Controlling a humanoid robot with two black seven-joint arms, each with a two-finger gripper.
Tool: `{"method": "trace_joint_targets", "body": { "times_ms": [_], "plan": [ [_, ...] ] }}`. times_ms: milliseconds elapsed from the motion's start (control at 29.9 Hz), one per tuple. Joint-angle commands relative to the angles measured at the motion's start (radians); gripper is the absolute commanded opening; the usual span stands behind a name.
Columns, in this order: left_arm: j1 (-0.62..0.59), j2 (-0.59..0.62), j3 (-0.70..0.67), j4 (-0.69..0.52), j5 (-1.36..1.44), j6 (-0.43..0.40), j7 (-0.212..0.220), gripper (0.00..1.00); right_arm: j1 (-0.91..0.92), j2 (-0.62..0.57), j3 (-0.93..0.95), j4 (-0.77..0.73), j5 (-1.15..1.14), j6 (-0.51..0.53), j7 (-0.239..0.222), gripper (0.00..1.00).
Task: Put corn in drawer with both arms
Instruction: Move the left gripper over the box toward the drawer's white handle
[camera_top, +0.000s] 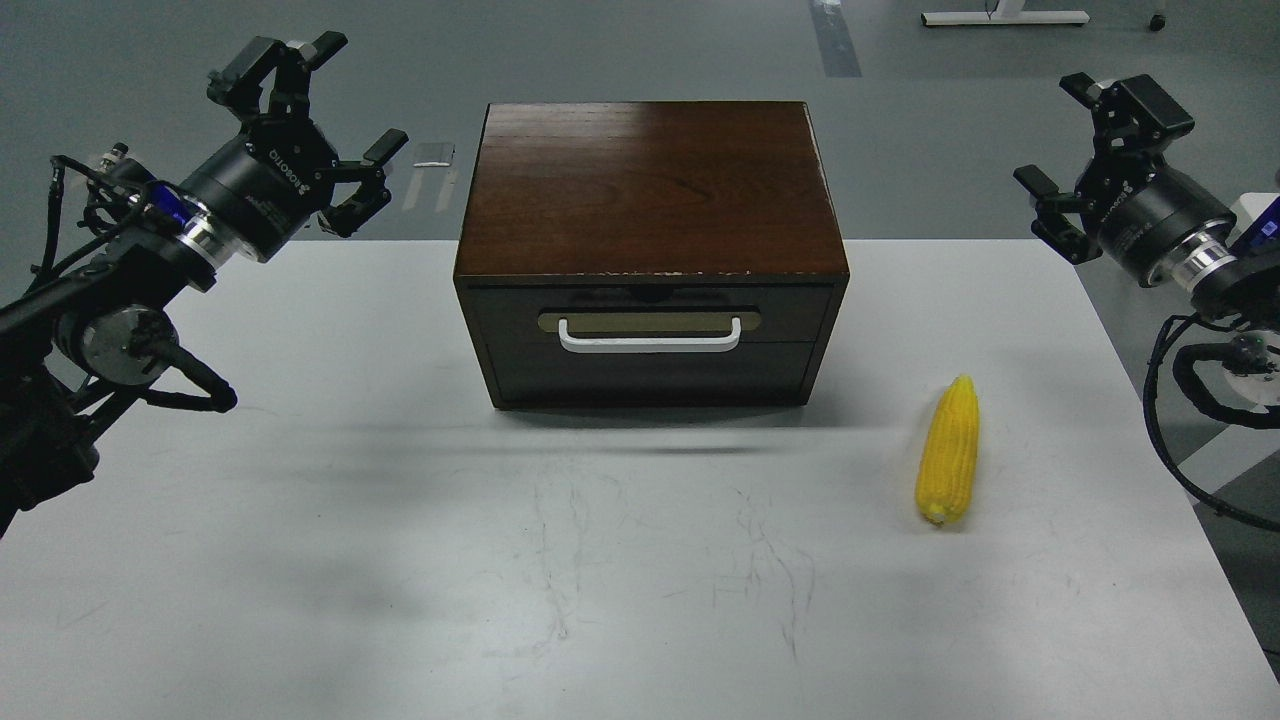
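Observation:
A bright yellow corn (949, 451) lies on the white table (400, 560), right of the cabinet, its tapered end pointing away from me. The dark brown cabinet (650, 190) stands at the table's back middle. Its drawer (650, 340) is closed, with a white bar handle (650, 338) on a tan plate. My left gripper (315, 105) hovers high at the far left, fingers spread and holding nothing. High at the far right hangs my right gripper (1085, 140), also open and empty, well above and behind the corn.
The table's right edge (1150, 420) runs close to the corn. Grey floor lies beyond the table, with a white stand base (1005, 17) at the top right. Black cables (1175, 440) loop beside the right arm.

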Motion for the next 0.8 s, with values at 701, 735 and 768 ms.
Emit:
{"method": "trace_joint_targets", "body": {
  "times_ms": [701,735,768],
  "plan": [
    [-0.476,0.087,0.037,-0.198,0.912,0.0,0.0,0.98,0.004,0.002,0.003,-0.005,0.0,-0.003,0.001,1.0],
    [-0.487,0.086,0.037,-0.218,0.968,0.0,0.0,0.98,0.006,0.002,0.005,-0.005,0.0,-0.003,0.001,1.0],
    [-0.496,0.083,0.037,-0.236,1.023,0.0,0.0,0.98,0.006,0.002,0.005,-0.005,0.0,-0.003,0.001,1.0]
  ]
}}
